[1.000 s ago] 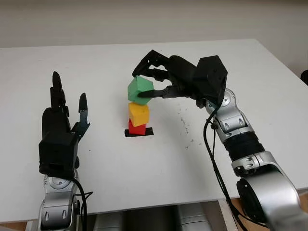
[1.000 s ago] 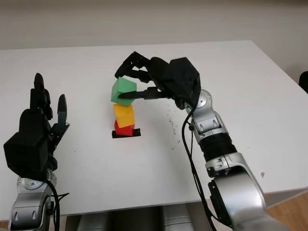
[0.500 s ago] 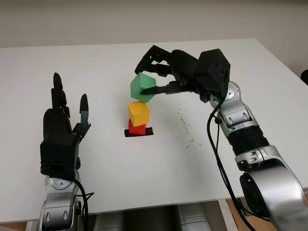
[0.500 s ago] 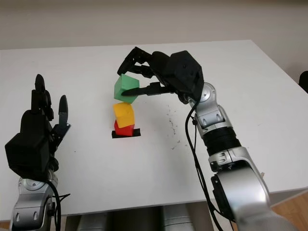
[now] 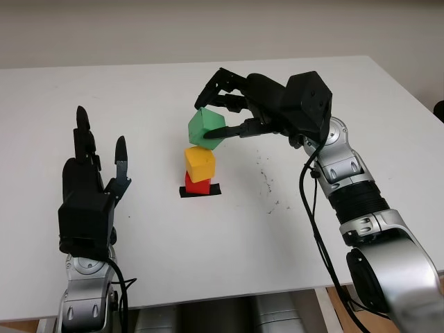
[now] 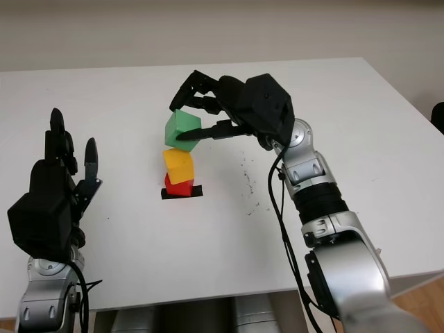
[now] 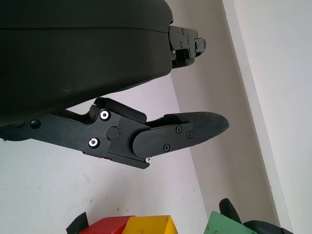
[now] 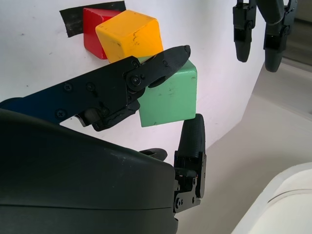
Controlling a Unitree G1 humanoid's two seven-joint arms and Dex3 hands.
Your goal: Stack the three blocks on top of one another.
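one green block (image 5: pixel 206 129) in right hand (image 5: pixel 232 114).

White surface (image 5: pixel 208 236), broad and matte, running from the near edge to the wall (image 5: pixel 208 28) at the back. A black tape patch (image 5: pixel 215 190) lies flat on the surface, below and just to the left-hand side of the right hand. A scatter of small dark marks (image 5: pixel 267 184) speckles the surface directly below the right hand's wrist, just beside the tape. The far edge of the surface meets the pale wall beyond both hands. A dark object (image 5: pixel 439 109) shows past the surface's right edge; what it is cannot be told.
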